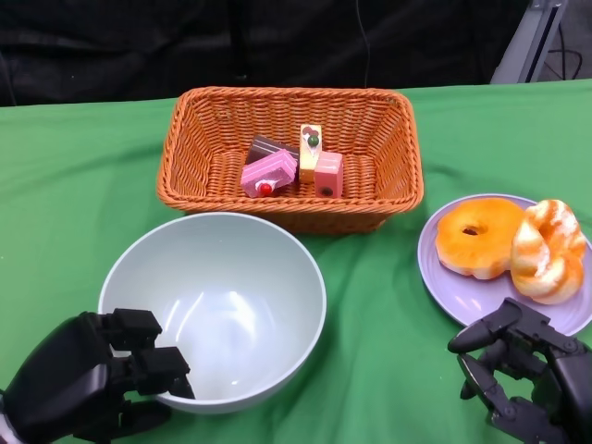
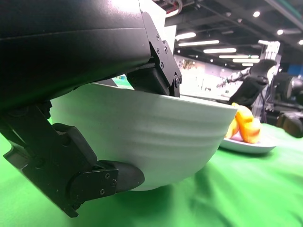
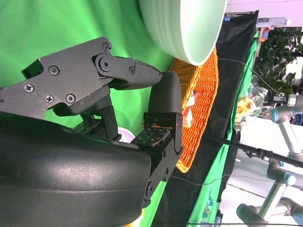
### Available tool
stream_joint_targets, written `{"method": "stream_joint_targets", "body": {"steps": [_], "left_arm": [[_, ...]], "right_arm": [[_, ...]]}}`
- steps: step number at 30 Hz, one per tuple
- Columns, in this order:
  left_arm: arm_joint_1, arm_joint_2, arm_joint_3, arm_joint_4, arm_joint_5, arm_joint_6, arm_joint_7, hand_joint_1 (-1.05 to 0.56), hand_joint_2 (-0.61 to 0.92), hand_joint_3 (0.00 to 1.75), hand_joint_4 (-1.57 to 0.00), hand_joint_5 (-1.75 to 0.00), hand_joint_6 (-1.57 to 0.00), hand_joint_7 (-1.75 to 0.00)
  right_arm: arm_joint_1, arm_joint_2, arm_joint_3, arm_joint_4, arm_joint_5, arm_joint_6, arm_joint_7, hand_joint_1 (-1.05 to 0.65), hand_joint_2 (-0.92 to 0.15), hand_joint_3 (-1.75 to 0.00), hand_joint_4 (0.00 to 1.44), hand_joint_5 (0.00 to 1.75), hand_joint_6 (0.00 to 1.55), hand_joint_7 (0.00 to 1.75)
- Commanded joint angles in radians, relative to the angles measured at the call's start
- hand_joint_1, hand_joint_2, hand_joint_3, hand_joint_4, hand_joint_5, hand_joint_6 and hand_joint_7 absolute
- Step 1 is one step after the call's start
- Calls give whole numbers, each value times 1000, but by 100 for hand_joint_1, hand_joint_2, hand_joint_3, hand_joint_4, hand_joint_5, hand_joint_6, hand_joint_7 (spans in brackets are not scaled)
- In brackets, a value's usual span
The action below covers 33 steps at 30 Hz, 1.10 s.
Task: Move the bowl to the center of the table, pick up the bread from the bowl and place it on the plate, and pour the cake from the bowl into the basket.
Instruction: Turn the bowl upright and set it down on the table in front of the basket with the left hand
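Our left hand point(image 1: 88, 375) pinches the near rim of the pale green bowl point(image 1: 215, 305), empty by the table's near edge; we judge it stiff, smooth and slippery. Our right hand point(image 1: 527, 370) hangs closed, holding nothing, beside the plate point(image 1: 442, 277) of breads point(image 1: 513, 242). Beyond, cake pieces point(image 1: 291, 166) lie in the wicker basket point(image 1: 231, 120).

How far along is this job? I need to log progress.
It looks all but finished. Two glazed bread rings lie on the lilac plate, and the cake slices sit in the orange wicker basket. The pale green bowl is empty; the left hand grips its rim. The right hand holds nothing.
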Motion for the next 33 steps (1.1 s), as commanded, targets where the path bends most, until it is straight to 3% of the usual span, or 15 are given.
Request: {"method": "stream_joint_targets", "body": {"steps": [1, 5, 8, 10, 11, 12, 13, 16, 17, 19, 24, 25, 29, 32, 33], "left_arm": [[-25, 7, -24, 29, -61, 25, -28, -6, 52, 75, -97, -140, -105, -82], [-32, -2, -45, 49, -122, 53, -88, -5, 56, 69, -95, -141, -106, -77], [-34, -2, -46, 61, -186, 60, -192, -9, 74, 32, -90, -141, -109, -60], [-32, 3, -44, 58, -230, 57, -271, -12, 82, 17, -95, -112, -110, -48], [-30, 7, -44, 52, -249, 57, -307, -14, 83, 9, -98, -82, -109, -32], [-27, 10, -43, 44, -264, 58, -333, -15, 84, 6, -102, -64, -110, -22], [-24, 13, -41, 36, -278, 59, -353, -16, 84, 3, -105, -51, -110, -14], [-15, 17, -37, 20, -307, 63, -389, -16, 85, 1, -108, -41, -112, -8], [-24, 36, -47, 16, -332, 32, -479, -16, 85, 1, -108, -40, -112, -7], [-36, 67, -59, 4, -382, -20, -630, -30, 82, 0, -80, -17, -80, -2], [-18, 94, -32, -40, -511, -63, -872, -45, 81, 0, -65, -3, -61, 0], [-15, 107, -32, -54, -580, -67, -970, -46, 81, 0, -65, -3, -60, 0], [11, 145, -52, -121, -958, -41, -1368, -85, 91, 11, -32, 0, -33, 0], [40, 152, -35, -181, -1109, 11, -1534, -91, 92, 14, -28, 0, -30, 0], [67, 162, -24, -259, -1303, 116, -1691, -92, 92, 15, -28, 0, -30, 0]], "right_arm": [[-8, -14, -10, 2, 2, 9, -5, -20, -77, -57, 64, 159, 62, 131], [-17, -13, -11, 6, 5, 14, -6, -19, -76, -59, 63, 161, 62, 130], [-26, -13, -12, 18, -3, 7, -11, -19, -75, -61, 64, 160, 63, 130], [-28, -13, -11, 22, -2, 4, -10, -19, -74, -61, 64, 160, 63, 129], [-27, -13, -11, 23, -4, 3, -11, -21, -74, -61, 65, 160, 64, 129], [-27, -14, -11, 22, -6, 3, -12, -21, -74, -60, 65, 160, 64, 129], [-26, -14, -10, 22, -7, 3, -13, -22, -75, -60, 65, 160, 64, 129], [-26, -14, -10, 22, -8, 2, -14, -22, -75, -58, 65, 160, 64, 129], [-27, -14, -10, 24, -10, -2, -14, -22, -76, -58, 65, 160, 64, 129], [-28, -15, -10, 28, -13, -8, -15, -22, -76, -57, 66, 161, 64, 130], [-27, -13, -11, 27, -14, -8, -15, -23, -77, -56, 66, 160, 64, 130], [-27, -13, -11, 29, -13, -8, -14, -23, -77, -56, 66, 160, 64, 130], [-27, -12, -10, 27, -6, 1, -10, -21, -76, -57, 65, 161, 64, 130], [-27, -12, -10, 27, -5, 2, -9, -21, -75, -59, 65, 162, 64, 130], [-28, -12, -10, 29, -11, -2, -13, -21, -75, -59, 65, 162, 64, 130]]}}
